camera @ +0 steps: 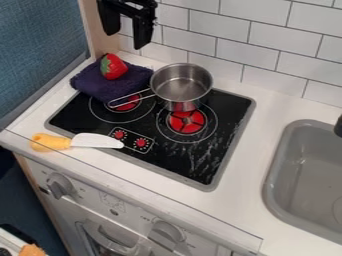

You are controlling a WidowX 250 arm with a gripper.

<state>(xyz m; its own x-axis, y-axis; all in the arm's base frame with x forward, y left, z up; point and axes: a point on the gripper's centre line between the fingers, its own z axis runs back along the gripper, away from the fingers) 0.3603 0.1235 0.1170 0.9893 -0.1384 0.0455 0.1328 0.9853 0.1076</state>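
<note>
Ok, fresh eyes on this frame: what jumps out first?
Probably the shiny metal pot at the back of the black stovetop, by a bright red burner. Next, the red strawberry on the dark purple cloth, then the yellow-handled knife across the stove's front-left edge.

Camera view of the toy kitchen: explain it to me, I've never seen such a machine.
A fixed camera looks down at a slant. The black gripper at the top is the robot arm's two-fingered hand; it is open, with nothing between its fingers. Nearest below, a red strawberry sits on a folded dark purple cloth. A metal pot stands on the black stovetop, its handle pointing left in the picture. In front lies a knife with a yellow handle. At right is a gray sink.
</note>
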